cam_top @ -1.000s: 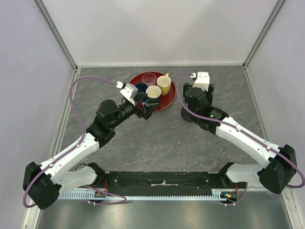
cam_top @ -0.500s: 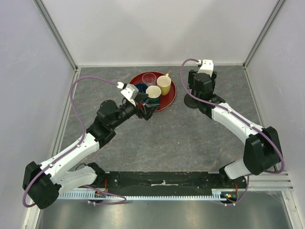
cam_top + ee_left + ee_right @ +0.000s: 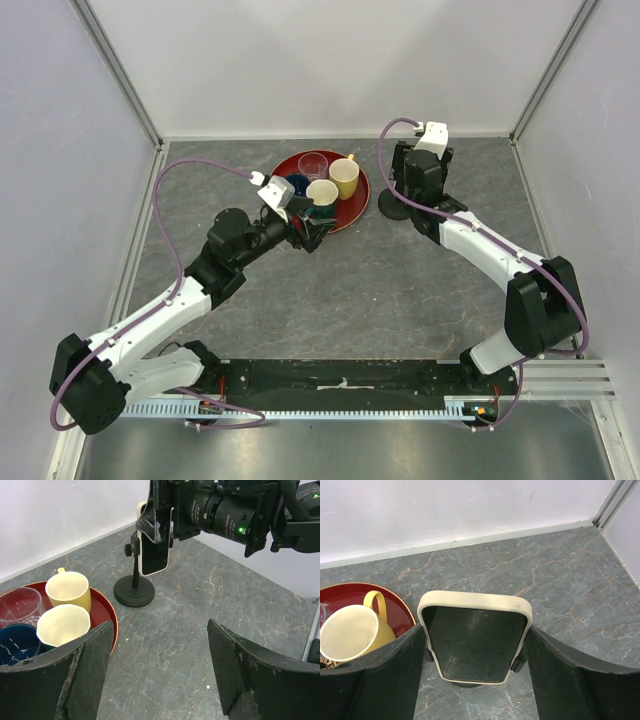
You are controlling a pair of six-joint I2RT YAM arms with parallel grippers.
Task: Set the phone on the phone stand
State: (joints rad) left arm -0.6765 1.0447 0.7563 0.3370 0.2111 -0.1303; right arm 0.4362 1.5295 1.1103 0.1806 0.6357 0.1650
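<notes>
The right gripper [image 3: 476, 635], clamped on the phone [image 3: 154, 555], had swung outward in the last second and held it upright just below its fingers, seemingly against the phone stand [image 3: 133, 587], near seating, while the left gripper [image 3: 157, 675] gaped wide.

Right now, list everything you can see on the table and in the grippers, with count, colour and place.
phone: one, pale case with dark screen, upright by the stand's top
phone stand: one, black, on the table beside the tray
tray: one, red, far middle of the table
cups: four, on the tray: yellow mug, dark green cup with a cream inside, clear glass, dark blue cup
table: one, grey marbled
left gripper: one, black, open, near the tray's front edge
right gripper: one, black, closed on the phone
</notes>
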